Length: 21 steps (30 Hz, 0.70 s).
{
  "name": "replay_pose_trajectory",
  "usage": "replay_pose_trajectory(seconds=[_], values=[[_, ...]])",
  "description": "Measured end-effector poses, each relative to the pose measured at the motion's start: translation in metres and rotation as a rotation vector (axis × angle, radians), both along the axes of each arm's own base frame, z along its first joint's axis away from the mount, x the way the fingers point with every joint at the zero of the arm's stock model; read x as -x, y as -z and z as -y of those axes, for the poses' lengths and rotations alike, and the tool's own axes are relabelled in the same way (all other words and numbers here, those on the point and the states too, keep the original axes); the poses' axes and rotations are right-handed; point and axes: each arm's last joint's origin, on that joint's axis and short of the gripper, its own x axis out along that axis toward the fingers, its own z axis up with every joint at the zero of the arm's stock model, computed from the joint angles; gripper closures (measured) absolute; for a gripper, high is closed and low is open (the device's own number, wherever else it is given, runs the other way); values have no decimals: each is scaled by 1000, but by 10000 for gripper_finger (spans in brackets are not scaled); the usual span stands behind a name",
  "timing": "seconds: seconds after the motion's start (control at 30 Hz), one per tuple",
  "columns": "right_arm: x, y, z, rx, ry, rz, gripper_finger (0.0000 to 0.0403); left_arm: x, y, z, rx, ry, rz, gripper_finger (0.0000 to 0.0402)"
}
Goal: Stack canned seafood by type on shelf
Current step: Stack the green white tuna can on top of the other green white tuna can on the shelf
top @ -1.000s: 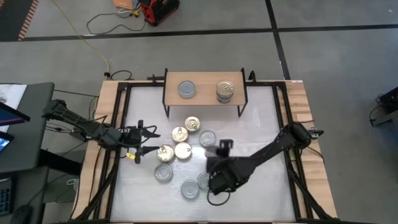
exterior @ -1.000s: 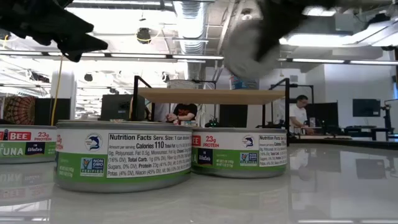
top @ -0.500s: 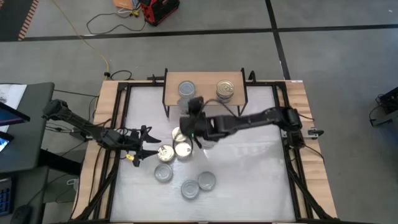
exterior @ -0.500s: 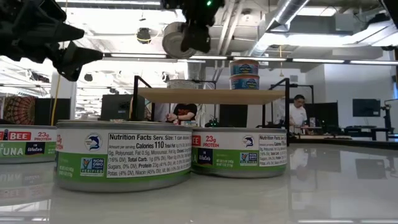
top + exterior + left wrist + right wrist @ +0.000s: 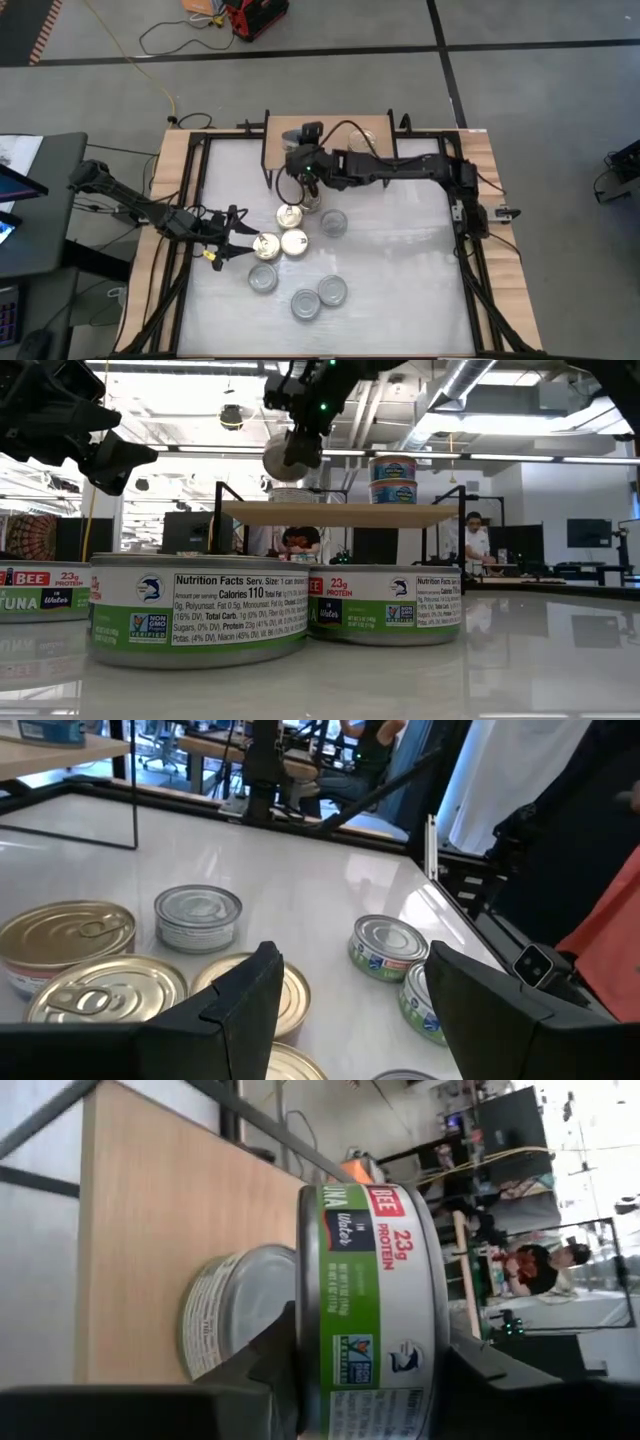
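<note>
Right gripper [image 5: 365,1370] jaws clamped on tuna tin [image 5: 372,1310] over shelf [image 5: 140,1230], left gripper [image 5: 345,1010] jaws apart

Grey floor [image 5: 520,110], red box [image 5: 255,17] with yellow cable [image 5: 150,60], ceiling ducts [image 5: 310,390], strip lights [image 5: 230,450]

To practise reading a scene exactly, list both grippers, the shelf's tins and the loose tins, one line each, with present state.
Right gripper: shut on the held tin.
Held tin: in the air above the shelf.
Silver-lidded tin: flat on the shelf, single.
Stack of two tins: upright at the shelf's other end.
Left gripper: open, empty, over the table.
Loose tins: upright on the table, unstacked.
</note>
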Motion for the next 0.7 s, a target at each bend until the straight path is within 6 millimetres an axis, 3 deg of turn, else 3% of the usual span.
replay_pose_trajectory(seconds=[0.47,0.7], values=[[1,2,11,-47,-18,16,223,0,-1,0,3,1,6,168],[4,12,19,-45,-7,-11,235,0,-2,0,6,2,19,168]])
